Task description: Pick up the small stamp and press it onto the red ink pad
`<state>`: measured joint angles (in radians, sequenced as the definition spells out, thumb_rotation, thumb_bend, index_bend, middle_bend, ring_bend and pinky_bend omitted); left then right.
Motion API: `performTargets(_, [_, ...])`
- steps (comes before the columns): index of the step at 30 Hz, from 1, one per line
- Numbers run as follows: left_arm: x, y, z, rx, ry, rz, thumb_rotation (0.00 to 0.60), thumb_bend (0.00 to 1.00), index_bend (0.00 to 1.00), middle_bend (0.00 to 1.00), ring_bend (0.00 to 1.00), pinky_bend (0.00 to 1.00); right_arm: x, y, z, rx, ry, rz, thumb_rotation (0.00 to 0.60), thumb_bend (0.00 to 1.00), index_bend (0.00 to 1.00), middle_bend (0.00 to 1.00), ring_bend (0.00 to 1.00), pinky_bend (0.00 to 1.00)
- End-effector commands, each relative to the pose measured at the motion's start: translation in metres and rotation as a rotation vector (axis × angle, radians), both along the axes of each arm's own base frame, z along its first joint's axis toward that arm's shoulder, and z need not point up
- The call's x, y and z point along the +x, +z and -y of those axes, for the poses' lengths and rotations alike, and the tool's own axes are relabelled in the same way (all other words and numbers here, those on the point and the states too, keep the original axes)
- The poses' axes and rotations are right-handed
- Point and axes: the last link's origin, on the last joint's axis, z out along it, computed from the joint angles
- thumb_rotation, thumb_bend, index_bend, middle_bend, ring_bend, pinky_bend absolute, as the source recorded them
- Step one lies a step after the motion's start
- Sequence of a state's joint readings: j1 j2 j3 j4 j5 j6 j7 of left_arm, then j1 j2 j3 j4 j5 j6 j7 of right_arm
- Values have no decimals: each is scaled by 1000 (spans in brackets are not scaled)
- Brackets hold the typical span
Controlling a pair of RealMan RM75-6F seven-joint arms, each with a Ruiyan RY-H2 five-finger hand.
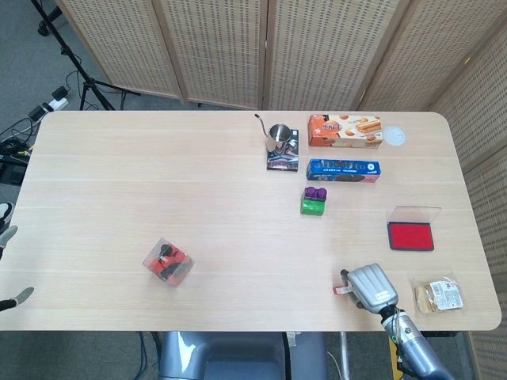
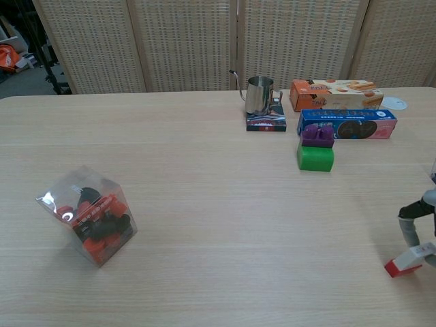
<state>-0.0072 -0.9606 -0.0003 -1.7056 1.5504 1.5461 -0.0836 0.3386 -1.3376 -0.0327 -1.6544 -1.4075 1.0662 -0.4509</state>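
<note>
The small stamp (image 1: 343,289), white with a red base, lies near the table's front edge on the right. In the chest view the small stamp (image 2: 409,261) is tilted, its left end down and its right end raised. My right hand (image 1: 372,288) grips it from the right, and one finger (image 2: 409,225) curls down just behind it. The red ink pad (image 1: 410,236) lies open further back and to the right, its clear lid standing behind it. Only the fingertips of my left hand (image 1: 8,265) show at the left edge, spread apart and holding nothing.
A clear box of red and black pieces (image 1: 168,263) sits front left. A steel cup (image 1: 278,136), an orange biscuit box (image 1: 344,130), a blue box (image 1: 343,169) and a green block (image 1: 313,202) stand at the back right. A snack packet (image 1: 440,295) lies beside my right hand.
</note>
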Motion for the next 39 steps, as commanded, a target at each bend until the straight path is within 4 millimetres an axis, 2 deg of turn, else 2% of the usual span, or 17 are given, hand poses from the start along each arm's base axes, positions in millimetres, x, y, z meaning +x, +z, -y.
performTargets(1, [0,0,0,0,0,0,600,1,0,0,0,0,1,1,0,-3,1,7,600,440,547,1000,1000,1000])
performTargets(5, [0,0,0,1,0,0,600,0,0,0,0,0,5,7,3,-15,1,31,600,452,549,1000,1000,1000])
performTargets(14, [0,-1,0,-1,2,-2,600,0,0,0,0,0,20,59,31,-87,-77,136,600,466,549,1000,1000,1000])
performTargets(23, [-1,-2,-3,-6,10,-5,600,0,0,0,0,0,11,98,67,-136,-186,95,600,492,549,1000,1000,1000])
performTargets(30, [-2,0,-7,2,28,4,600,0,0,0,0,0,-3,105,89,-156,-243,49,600,501,549,1000,1000,1000])
performTargets(39, [-3,-3,-14,-6,50,-8,600,1,0,0,0,0,-38,100,111,-179,-352,8,600,515,549,1000,1000,1000])
